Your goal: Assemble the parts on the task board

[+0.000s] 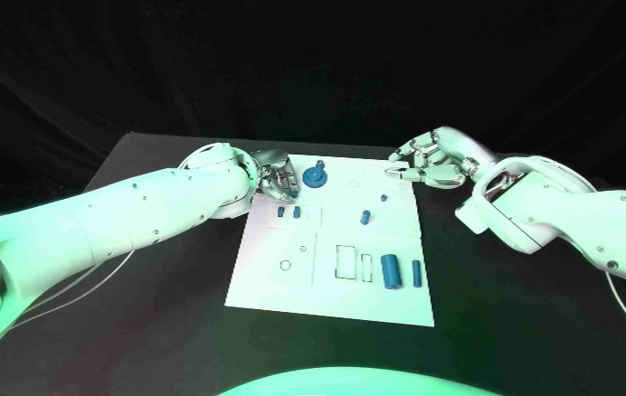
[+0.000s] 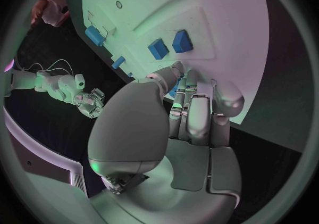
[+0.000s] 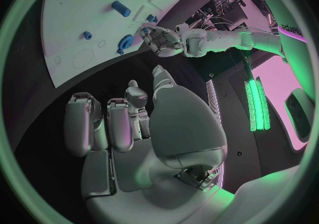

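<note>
We are looking down at the white board (image 1: 329, 274) lying in the middle of the black table (image 1: 156, 324), with both arms reaching in over its far end.

The left hand (image 1: 274, 179) is hovering at the board's far left corner, fingers curled inward, just beside the round blue gear (image 1: 317, 177). From the left wrist view the fingers (image 2: 199, 112) are bunched together close over the board (image 2: 219, 22), and something blue is showing between them, but we cannot tell whether the hand is actually gripping a part.

The right hand (image 1: 428, 163) is hanging at the board's far right corner, over the table edge of the board. In the right wrist view its fingers (image 3: 109, 125) are bent and slightly apart, and we are seeing nothing in them; it is holding no part.

The parts are sitting on the board: two small blocks (image 1: 289, 211) side by side near the left hand, a small peg (image 1: 366, 216) towards the middle, a little piece (image 1: 385, 200) near the right edge, and a thick cylinder (image 1: 393, 268) with a thin rod (image 1: 418, 274) beside it at the near right. Empty outlined slots (image 1: 346, 262) are lying just left of the cylinder.

We are reading no clear writing on the board; a few dark letters on our body in the right wrist view are too cut off to make out.
</note>
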